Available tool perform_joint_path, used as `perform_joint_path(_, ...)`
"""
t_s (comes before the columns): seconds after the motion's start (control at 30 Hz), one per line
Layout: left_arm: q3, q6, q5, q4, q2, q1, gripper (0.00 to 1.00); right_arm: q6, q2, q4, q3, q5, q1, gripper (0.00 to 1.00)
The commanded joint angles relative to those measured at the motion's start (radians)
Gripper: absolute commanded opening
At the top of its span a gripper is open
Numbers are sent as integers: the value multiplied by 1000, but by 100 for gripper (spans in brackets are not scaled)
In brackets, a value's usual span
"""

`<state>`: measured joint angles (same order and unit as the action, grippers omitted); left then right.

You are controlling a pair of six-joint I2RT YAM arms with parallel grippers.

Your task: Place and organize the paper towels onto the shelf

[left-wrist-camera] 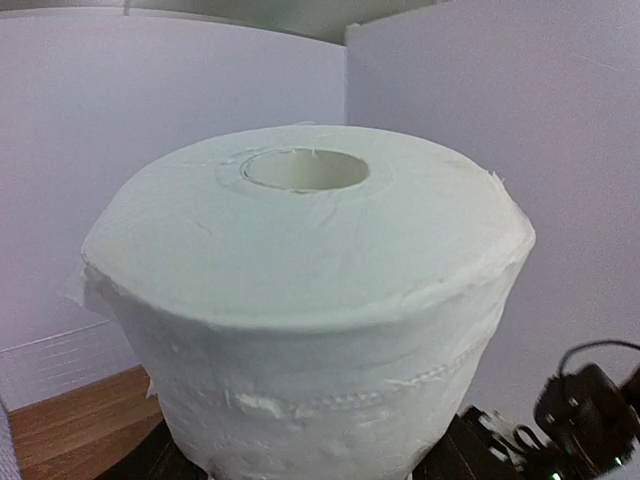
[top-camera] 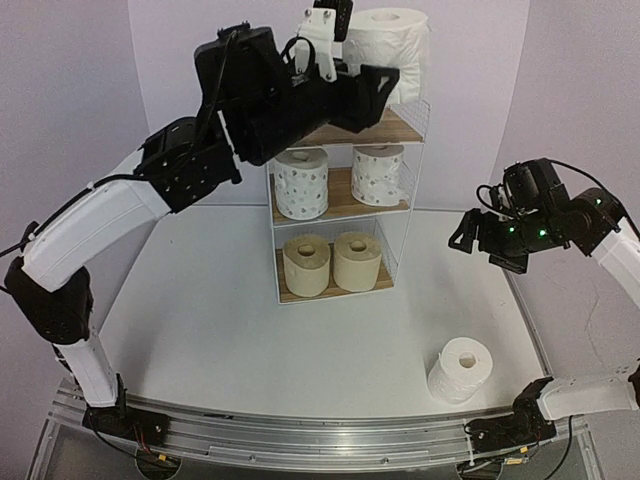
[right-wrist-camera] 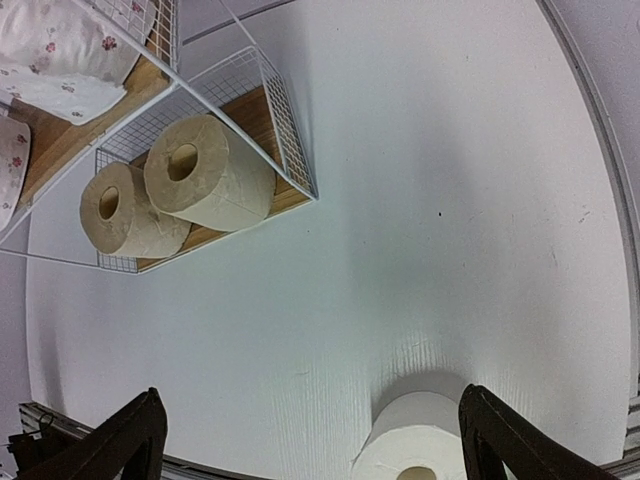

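Note:
My left gripper is shut on a plain white paper towel roll and holds it upright over the right side of the shelf's top board. In the left wrist view this roll fills the frame, pinched in at its base between my dark fingers. Two dotted white rolls stand on the middle tier. Two beige rolls lie on the bottom tier and also show in the right wrist view. The other plain white roll stands on the table. My right gripper is open and empty, high above that roll.
The shelf's top wooden board shows at the lower left of the left wrist view. White walls enclose the table at the back and sides. A metal rail runs along the near edge. My right arm shows beyond the held roll.

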<state>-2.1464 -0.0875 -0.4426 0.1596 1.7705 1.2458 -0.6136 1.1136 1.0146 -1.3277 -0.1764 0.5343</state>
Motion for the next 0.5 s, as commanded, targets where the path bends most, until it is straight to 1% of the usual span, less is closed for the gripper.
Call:
perform_joint_path(0.0, -291, -142, -409, 36, 202, -4, 0, -3, -6, -10, 2, -12, -2, 98)
perform_joint_path(0.03, -313, -205, -499, -35, 223, -4, 0, -3, -2, -11, 4, -14, -1, 98)
perform_joint_path(0.1, -301, -332, -612, -202, 250, -4, 0, -4, 4, -12, 5, -16, -1, 98)
perform_joint_path(0.13, -288, -394, -645, -278, 259, -5, 0, -4, 7, -13, 6, -17, -2, 98)
perform_joint_path(0.2, -276, -447, -664, -332, 273, -14, 0, -4, 13, -13, 8, -19, -2, 98)
perform_joint_path(0.37, -281, -415, -695, -272, 297, -75, 0, -14, 24, -23, 23, -29, -2, 98)
perform_joint_path(0.47, -282, -337, -661, -187, 287, -96, 0, -16, 37, -29, 31, -26, -2, 98)
